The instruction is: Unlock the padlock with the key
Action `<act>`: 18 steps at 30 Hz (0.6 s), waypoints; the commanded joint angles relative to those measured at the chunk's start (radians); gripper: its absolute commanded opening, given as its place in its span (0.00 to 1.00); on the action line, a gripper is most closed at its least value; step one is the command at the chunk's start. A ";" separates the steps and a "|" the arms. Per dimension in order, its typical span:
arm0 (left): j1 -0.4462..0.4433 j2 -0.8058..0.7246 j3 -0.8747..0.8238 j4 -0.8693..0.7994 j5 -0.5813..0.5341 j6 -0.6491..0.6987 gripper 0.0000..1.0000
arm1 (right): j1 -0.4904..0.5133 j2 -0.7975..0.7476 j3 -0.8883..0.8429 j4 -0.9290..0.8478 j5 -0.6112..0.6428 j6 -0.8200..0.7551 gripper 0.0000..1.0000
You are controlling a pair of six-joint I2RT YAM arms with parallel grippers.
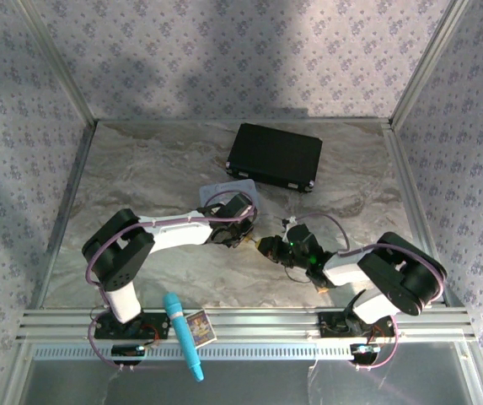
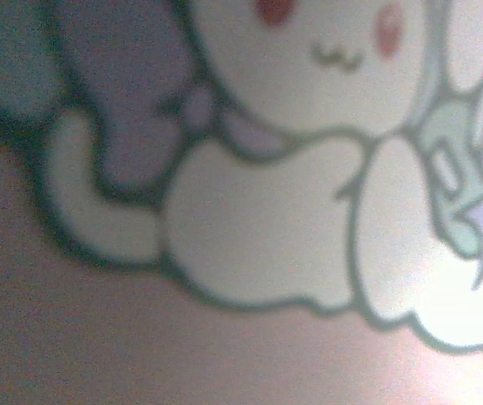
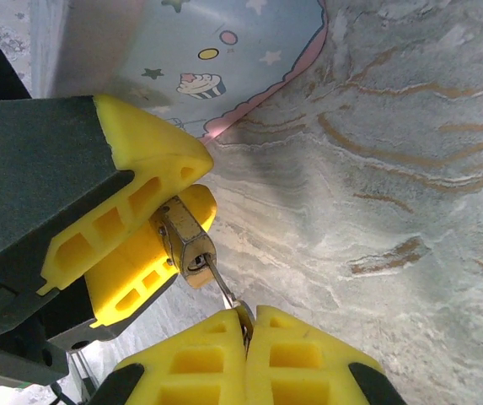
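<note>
A: Where was the padlock (image 3: 186,240) seen?
B: It was pinched by the left gripper (image 3: 197,192), at mid-table, just to the near side of the tin (image 3: 216,59).
A: And the key (image 3: 224,291)?
B: It was pinched by the right gripper (image 3: 248,325); its tip was seen at the padlock's keyhole.

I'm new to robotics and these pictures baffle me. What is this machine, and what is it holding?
Two robot arms stand on a marble-patterned table. One picture looks down from above; the others come from cameras on each wrist. The left gripper pinches a tiny brass padlock; the right gripper pinches a thin silvery key, its tip at the keyhole. Nearby lie a pastel cartoon tin, blurred close-up in the left wrist view, a black rectangular case and a turquoise tool.
</note>
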 commanded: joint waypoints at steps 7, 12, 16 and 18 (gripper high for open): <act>-0.028 0.056 -0.008 -0.018 0.164 -0.091 0.13 | -0.005 -0.008 0.036 0.023 -0.001 -0.027 0.00; -0.032 0.053 -0.004 -0.016 0.165 -0.092 0.13 | -0.008 -0.002 0.048 0.030 -0.006 -0.031 0.00; -0.034 0.054 -0.007 -0.006 0.170 -0.099 0.13 | -0.014 0.025 0.053 0.078 -0.027 -0.012 0.00; -0.035 0.057 -0.004 -0.005 0.170 -0.097 0.13 | -0.012 0.044 0.062 0.100 -0.042 -0.012 0.00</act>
